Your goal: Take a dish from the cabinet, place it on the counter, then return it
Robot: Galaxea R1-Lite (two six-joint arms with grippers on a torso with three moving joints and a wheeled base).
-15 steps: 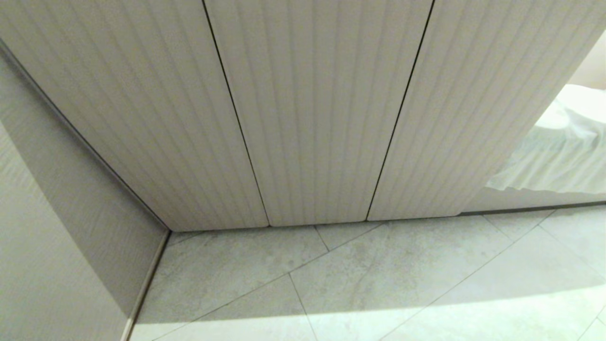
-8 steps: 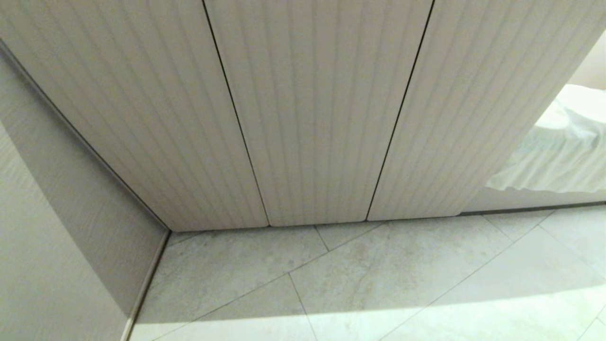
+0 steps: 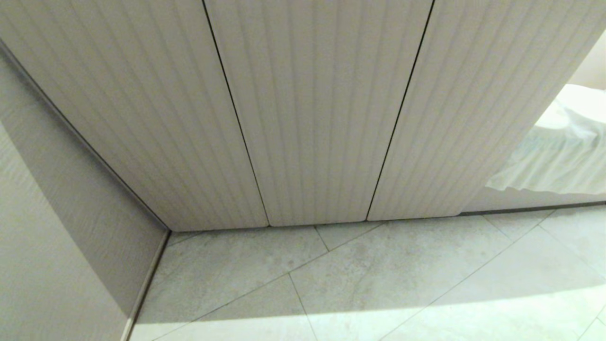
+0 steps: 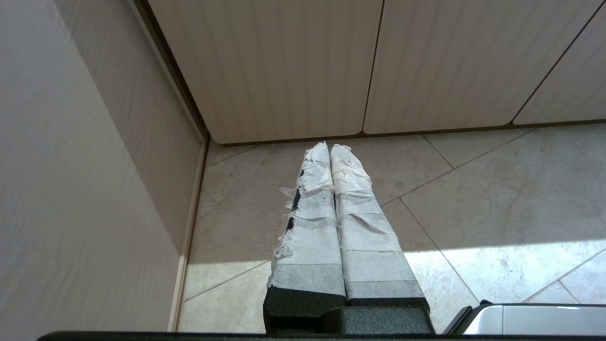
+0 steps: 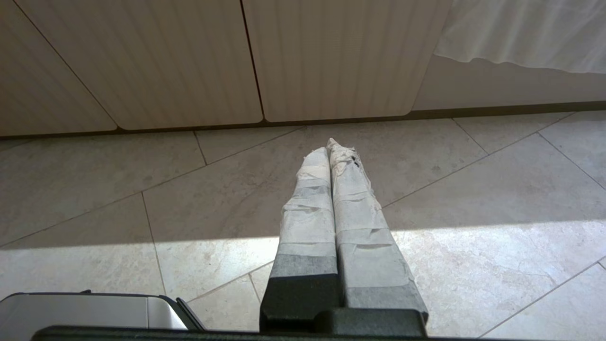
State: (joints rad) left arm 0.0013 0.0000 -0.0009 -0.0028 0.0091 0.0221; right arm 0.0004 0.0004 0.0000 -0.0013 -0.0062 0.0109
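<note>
Nearest in the left wrist view, the left gripper (image 4: 330, 148) hangs low above the tiled floor (image 4: 473, 199), its two tape-wrapped fingers (image 4: 312, 227) pressed together along their whole length with nothing between them; the tape on one finger is frayed at its outer edge. The right gripper (image 5: 327, 144) sits in the same pose above the floor in its own view, its wrapped fingers (image 5: 360, 222) likewise clenched flat against each other and empty. A grey-white corner of the robot's base (image 4: 530, 319) shows beside each gripper at the near edge of the wrist views. Neither arm appears in the head view. A band of sunlight crosses the near tiles, with shade beyond it up to the foot of the cabinet (image 3: 312, 118). The cabinet fills most of the head view: three pale fluted doors with rounded lower corners, all closed, with thin dark gaps between them. On the robot's left, a plain pale side panel (image 3: 61, 213) meets the cabinet at a corner and runs back toward the robot. Farther off on the right, past the last door, a white draped cloth (image 3: 558, 151) hangs down. The dish and the counter are not visible in any view.
</note>
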